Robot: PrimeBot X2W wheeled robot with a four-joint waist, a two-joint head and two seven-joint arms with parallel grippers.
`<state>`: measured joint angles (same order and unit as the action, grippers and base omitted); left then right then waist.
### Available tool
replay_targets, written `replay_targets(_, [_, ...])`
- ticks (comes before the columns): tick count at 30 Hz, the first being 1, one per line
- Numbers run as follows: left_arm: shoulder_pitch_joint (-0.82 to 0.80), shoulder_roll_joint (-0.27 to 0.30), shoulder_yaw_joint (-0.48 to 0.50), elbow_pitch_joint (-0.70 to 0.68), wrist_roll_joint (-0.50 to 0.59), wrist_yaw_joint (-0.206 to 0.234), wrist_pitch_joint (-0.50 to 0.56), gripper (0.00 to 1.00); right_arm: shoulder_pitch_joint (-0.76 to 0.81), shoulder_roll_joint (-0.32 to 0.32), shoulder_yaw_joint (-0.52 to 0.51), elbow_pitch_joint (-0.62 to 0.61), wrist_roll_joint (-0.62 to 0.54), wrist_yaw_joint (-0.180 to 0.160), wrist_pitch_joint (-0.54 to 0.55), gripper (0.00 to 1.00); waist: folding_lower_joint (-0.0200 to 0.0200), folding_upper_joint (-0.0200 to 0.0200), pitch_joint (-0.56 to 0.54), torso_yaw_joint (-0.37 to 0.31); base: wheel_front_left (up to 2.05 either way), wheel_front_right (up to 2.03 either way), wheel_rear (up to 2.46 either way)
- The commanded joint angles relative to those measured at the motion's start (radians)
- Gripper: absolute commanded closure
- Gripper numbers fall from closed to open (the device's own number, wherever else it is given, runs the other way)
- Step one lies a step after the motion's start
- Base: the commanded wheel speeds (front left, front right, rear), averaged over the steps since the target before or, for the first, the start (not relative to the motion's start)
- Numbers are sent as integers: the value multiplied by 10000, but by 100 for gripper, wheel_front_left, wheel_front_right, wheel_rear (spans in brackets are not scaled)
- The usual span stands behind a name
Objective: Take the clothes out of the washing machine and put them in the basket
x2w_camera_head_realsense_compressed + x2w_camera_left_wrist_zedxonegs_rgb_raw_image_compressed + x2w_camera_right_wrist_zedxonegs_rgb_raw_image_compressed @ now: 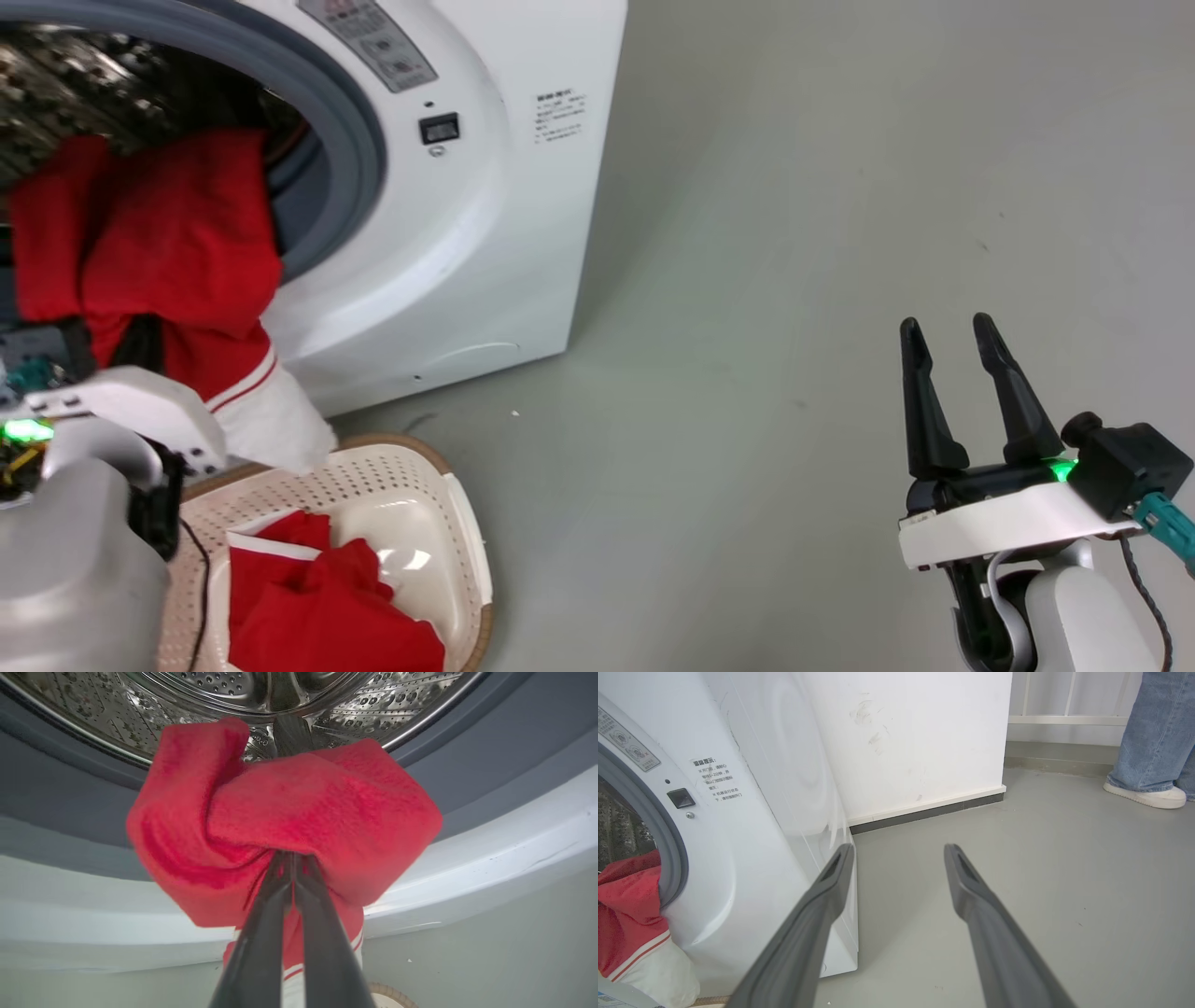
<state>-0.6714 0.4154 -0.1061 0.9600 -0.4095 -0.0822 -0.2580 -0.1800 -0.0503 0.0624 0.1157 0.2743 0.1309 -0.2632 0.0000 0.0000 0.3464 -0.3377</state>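
Now out through the round grey-rimmed porthole of the large white front-loading washing machine [485, 233]: a soft bright red garment [177, 243] with a white cuff and thin red-and-white striped trim. Hangs with its long axis running from the perforated steel drum [224, 686] down toward the floor. Red bulk uppermost at the porthole's lower lip, bunched and folded over. White cuff end pointing down, just over the back rim of the small cream perforated plastic basket [411, 476] with a brown rim; contact between cuff and rim not discernible.

Pinched by the left gripper [293, 858]: two long dark fingers pressed together side by side, tips buried in a fold of the red cloth, clamped on it in front of the drum opening.

More red clothes [327, 607] with a white panel, crumpled inside the basket, just before the machine's front.

Right gripper [948, 329] well apart to the right, over bare grey floor [794, 233]. Fingers pointing up and away, spread with a clear gap between them, grasping nothing, touching nothing.

Beyond it, in the right wrist view, a white wall [924, 742] with dark skirting, and at the far right a person's blue-jeaned leg [1153, 728] and pale shoe [1153, 797].
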Motion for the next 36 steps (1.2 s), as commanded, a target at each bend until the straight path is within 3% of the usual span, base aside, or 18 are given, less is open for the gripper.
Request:
replay_targets(1, [359,-134,75,-397,34,137,-73,100,92,5,-39,-18,-91,-3,25,0,0,0,-286,245,0,0,0])
replay_targets(14, [3298,-1207,792,-4610,570,843,-95,100,420,0,-259,-350,-383,-3,398,0,0,0,-874,792,0,0,0])
replay_targets(19, [4414,-1621,742,-5668,770,925,-96,100,533,3,-252,-500,-481,-3,594,0,0,0,-1113,983,0,0,0])
replay_targets(28, [6339,-2180,379,-6628,670,983,90,100,868,5,-286,-753,-615,-3,873,0,0,0,-1561,1300,0,0,0])
replay_targets(36, [7818,-2678,36,-6355,247,914,505,100,1047,3,-268,-947,-665,-3,1031,0,0,0,-1654,1448,0,0,0])
